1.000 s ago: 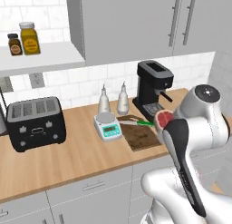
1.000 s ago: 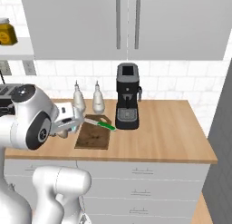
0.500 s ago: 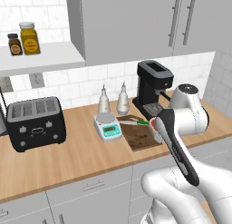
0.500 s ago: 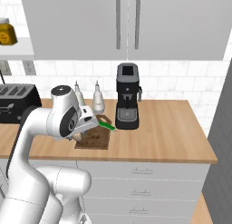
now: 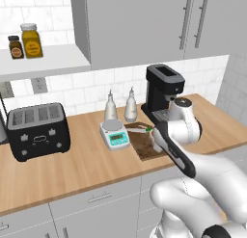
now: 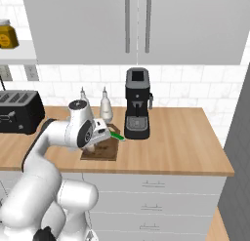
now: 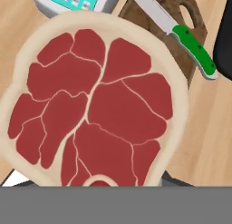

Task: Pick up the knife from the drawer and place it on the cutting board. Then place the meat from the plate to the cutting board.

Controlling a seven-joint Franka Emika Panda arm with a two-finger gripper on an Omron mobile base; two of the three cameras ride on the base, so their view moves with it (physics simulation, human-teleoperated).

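Red meat [image 7: 97,105] with a pale edge is clamped in the tool [image 7: 102,184] and hangs over the dark brown cutting board [image 7: 192,10] on the wooden worktop [image 5: 72,169]. The green-handled knife [image 7: 195,48] lies on that board, between the white scale [image 5: 115,134] and the black coffee machine [image 6: 137,110].

arm: reaching forward, bent down | hand [image 6: 93,140]: closed on load
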